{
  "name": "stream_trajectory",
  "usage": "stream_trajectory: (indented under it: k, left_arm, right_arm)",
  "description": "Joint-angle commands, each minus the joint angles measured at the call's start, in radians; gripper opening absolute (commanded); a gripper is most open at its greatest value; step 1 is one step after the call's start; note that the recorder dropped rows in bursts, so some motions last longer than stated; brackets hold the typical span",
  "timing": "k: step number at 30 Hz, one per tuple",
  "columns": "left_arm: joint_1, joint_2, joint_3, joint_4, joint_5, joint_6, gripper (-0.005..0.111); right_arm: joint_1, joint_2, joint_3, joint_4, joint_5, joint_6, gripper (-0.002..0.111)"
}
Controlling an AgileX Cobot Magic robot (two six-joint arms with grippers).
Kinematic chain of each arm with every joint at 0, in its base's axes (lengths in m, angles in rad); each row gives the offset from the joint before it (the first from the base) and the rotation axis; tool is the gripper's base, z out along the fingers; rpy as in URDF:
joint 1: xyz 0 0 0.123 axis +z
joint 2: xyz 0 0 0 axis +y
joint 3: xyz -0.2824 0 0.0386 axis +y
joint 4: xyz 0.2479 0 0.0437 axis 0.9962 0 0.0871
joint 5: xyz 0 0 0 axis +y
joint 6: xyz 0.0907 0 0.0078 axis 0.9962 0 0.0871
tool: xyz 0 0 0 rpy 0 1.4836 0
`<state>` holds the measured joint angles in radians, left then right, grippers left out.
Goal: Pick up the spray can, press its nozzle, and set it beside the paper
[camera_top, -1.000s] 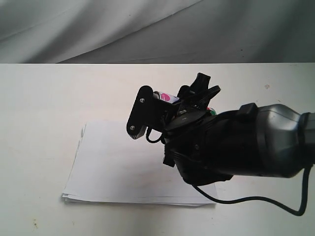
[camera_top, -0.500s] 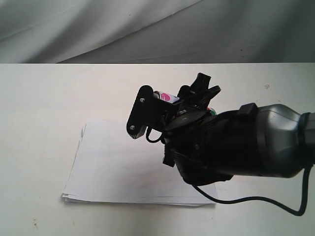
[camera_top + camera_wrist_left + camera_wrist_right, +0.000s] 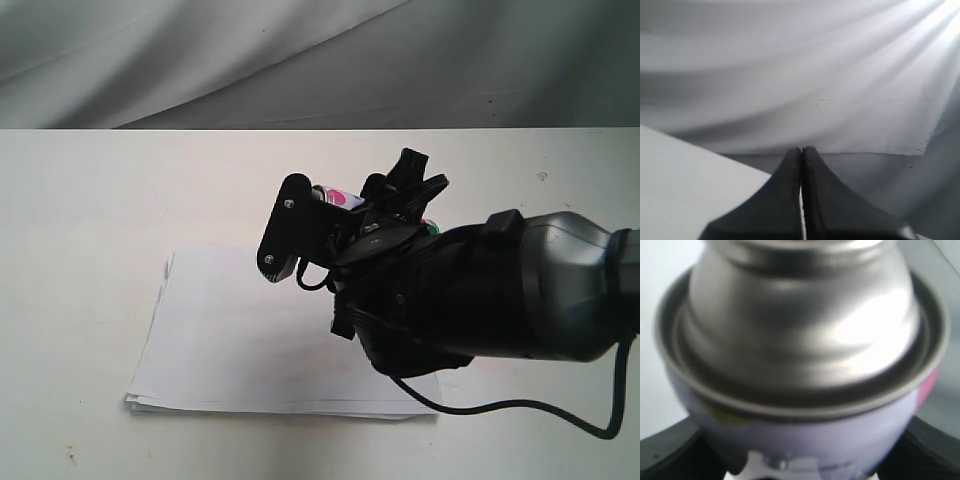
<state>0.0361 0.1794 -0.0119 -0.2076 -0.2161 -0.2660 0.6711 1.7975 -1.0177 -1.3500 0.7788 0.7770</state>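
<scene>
- One spray can (image 3: pixel 800 340), clamped in the right gripper (image 3: pixel 347 205), by the paper's far edge; can't tell if lifted.
- One paper stack (image 3: pixel 240 330), flat on the table (image 3: pixel 90 200).
- Left gripper (image 3: pixel 801 155): jaws pressed together, empty.

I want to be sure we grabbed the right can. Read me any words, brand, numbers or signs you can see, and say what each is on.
No text can be read in any view.
On the spray can: only pink and white label patches show in the exterior view, and the right wrist close-up is too blurred for letters.
On the paper: plain white, no print visible.
</scene>
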Motion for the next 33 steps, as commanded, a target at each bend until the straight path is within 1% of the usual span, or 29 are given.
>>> stream_trajectory:
  k: [1, 2, 4, 5, 6, 9, 12, 15, 18, 21, 24, 26, 28, 31, 33]
  left_arm:
    - [-0.005, 0.011, -0.092, 0.021, 0.336, -0.116, 0.0]
    - [-0.005, 0.025, -0.124, 0.031, 0.418, -0.116, 0.0]
    - [-0.005, 0.077, -0.188, 0.031, 0.511, -0.116, 0.0]
    - [-0.005, 0.112, -0.22, 0.031, 0.537, -0.116, 0.0]
    - [-0.005, 0.145, -0.247, 0.031, 0.551, -0.11, 0.0]
    - [-0.005, 0.276, -0.352, 0.014, 0.582, -0.023, 0.0]
    - [-0.005, 0.422, -0.475, -0.053, 0.582, 0.116, 0.0]
    - [-0.005, 0.558, -0.605, -0.195, 0.6, 0.329, 0.0]
    - [-0.005, 0.701, -0.754, -0.348, 0.699, 0.553, 0.0]
    - [0.007, 0.85, -0.921, -0.475, 0.878, 0.723, 0.0]
    - [0.056, 1.008, -1.062, -0.631, 1.069, 0.883, 0.0]
    - [0.098, 1.082, -1.124, -0.733, 1.168, 1.004, 0.0]
    - [0.136, 1.149, -1.167, -0.832, 1.274, 1.171, 0.0]
    - [0.172, 1.21, -1.175, -0.954, 1.417, 1.372, 0.0]
    - [0.176, 1.246, -1.168, -0.998, 1.437, 1.453, 0.0]
  right_arm:
    - [0.003, -0.01, -0.009, -0.035, 0.018, 0.006, 0.0]
    - [0.003, -0.01, -0.009, -0.035, 0.018, 0.006, 0.0]
    - [0.003, -0.01, -0.009, -0.035, 0.014, 0.006, 0.0]
    - [0.003, -0.01, -0.009, -0.038, 0.012, 0.006, 0.0]
    - [0.003, -0.01, -0.009, -0.038, 0.01, 0.006, 0.0]
    - [0.003, -0.01, -0.009, -0.04, 0.01, 0.006, 0.0]
    - [0.003, -0.01, -0.009, -0.04, 0.01, 0.006, 0.0]
    - [0.003, -0.01, -0.009, -0.04, 0.01, 0.006, 0.0]
    - [0.003, -0.01, -0.009, -0.038, 0.01, 0.006, 0.0]
    - [0.003, -0.01, -0.009, -0.038, 0.01, 0.006, 0.0]
    - [0.003, -0.01, -0.009, -0.038, 0.014, 0.006, 0.0]
    - [0.003, -0.01, -0.009, -0.038, 0.014, 0.006, 0.0]
    - [0.003, -0.01, -0.009, -0.036, 0.019, 0.006, 0.0]
    - [0.003, -0.01, -0.009, -0.036, 0.023, 0.006, 0.0]
    - [0.003, -0.01, -0.009, -0.034, 0.023, 0.006, 0.0]
